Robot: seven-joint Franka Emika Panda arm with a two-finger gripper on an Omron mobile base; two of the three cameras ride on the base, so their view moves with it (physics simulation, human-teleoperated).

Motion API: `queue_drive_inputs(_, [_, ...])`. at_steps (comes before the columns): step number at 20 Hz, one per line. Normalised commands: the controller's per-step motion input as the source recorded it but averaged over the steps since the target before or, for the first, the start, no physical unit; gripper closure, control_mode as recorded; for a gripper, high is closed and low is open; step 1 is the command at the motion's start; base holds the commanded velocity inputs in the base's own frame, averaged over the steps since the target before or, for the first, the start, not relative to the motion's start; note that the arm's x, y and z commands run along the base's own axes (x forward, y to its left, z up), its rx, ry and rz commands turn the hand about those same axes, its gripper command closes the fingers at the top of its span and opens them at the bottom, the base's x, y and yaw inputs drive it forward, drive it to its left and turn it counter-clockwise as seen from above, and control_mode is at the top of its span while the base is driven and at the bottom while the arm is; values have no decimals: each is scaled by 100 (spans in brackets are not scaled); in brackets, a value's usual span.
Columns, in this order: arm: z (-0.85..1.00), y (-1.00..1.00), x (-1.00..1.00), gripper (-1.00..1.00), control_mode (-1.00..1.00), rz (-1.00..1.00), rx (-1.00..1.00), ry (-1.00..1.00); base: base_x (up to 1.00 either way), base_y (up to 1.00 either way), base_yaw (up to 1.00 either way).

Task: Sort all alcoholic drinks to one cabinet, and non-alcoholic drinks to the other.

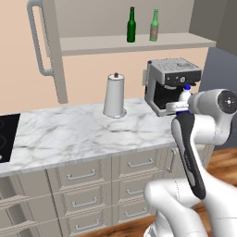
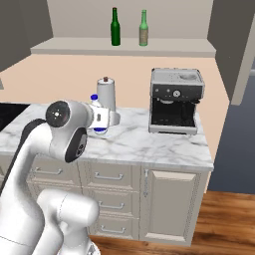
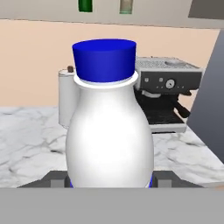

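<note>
Squarely between pincer [image 3: 109, 181] fingers: white bottle [image 3: 109, 135].

Peach wall [image 2: 69, 74], marble counter [image 1: 69, 132] w/ beige drawers [image 1: 83, 185], open shelf [image 2: 124, 47], wood floor [image 2: 229, 219].

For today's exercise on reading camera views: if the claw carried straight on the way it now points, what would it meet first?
The claw holds the white blue-capped bottle. Straight beyond stands the wall, probably first met, past the gap between the paper towel roll and the coffee machine; depth is unclear.
</note>
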Motion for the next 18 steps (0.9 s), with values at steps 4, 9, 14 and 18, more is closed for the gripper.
queue_drive_inputs(4, [40, 4, -48, 100, -100, 0, 0, -1, 0, 0, 0])
queue_drive_inputs(9, [34, 10, -43, 100, -100, 0, -1, -4, 0, 0, 0])
queue_drive_inputs(14, [30, 11, -45, 100, -100, 0, -1, -7, 0, 0, 0])
queue_drive_inputs(18, [23, 12, -44, 100, -100, -1, 0, -6, 0, 0, 0])
